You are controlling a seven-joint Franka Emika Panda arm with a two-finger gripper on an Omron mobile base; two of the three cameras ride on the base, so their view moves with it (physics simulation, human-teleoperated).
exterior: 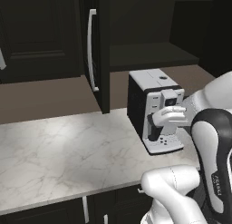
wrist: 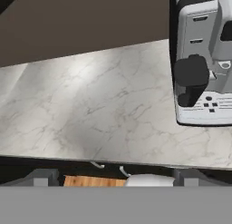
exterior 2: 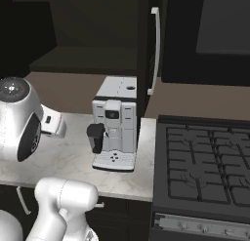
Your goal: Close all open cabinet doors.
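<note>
One door: cabinet door [exterior: 100, 51] open, edge-on above marble counter [exterior: 59, 150], just left of coffee machine [exterior: 156, 112]
Gripper: [wrist: 116, 178] jaws wide apart, empty, above counter front edge
Right: stove [exterior 2: 205, 176]

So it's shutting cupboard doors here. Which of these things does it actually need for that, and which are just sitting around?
Needed:
- open cabinet door, swung out over the counter
- its silver handle

Just there:
- coffee machine
- marble counter
- stove
- closed door on the left
</note>
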